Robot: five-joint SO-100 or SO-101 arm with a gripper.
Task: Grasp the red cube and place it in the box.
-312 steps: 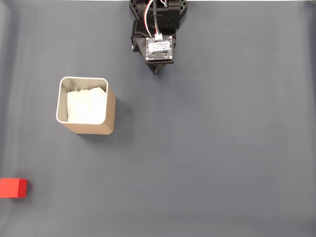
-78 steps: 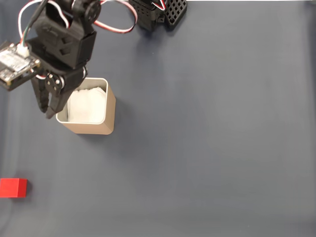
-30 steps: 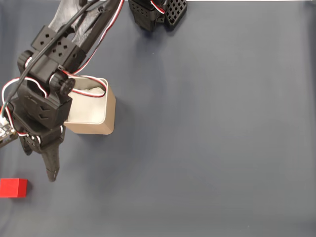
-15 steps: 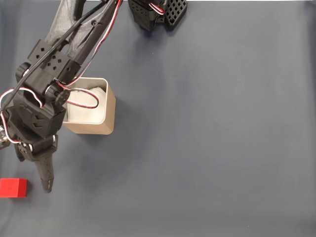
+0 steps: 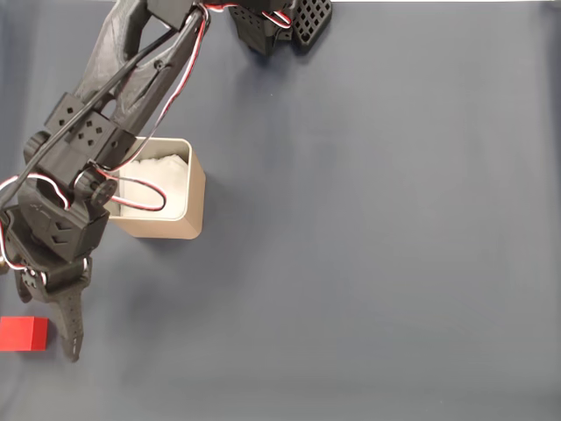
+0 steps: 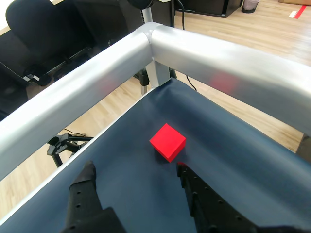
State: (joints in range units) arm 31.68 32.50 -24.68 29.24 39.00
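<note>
While arm stretches toward table's left edge in fixed view, gripper (image 6: 133,170) hangs with fingers spread, grasping nothing. Red cube (image 6: 167,141) sits on dark mat just ahead of fingertips, untouched. Box (image 5: 180,219) stands well behind, beside arm.

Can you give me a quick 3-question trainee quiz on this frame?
1. True or false: the red cube already lies inside the box.
2. In the wrist view, the gripper is: A) shut on the cube B) open, cube ahead of the fingertips C) shut, empty.
3. In the fixed view, near which corner of the picture does the cube sit?

Key: 1. False, it rests on the dark mat. 2. B. 3. Bottom left.
</note>
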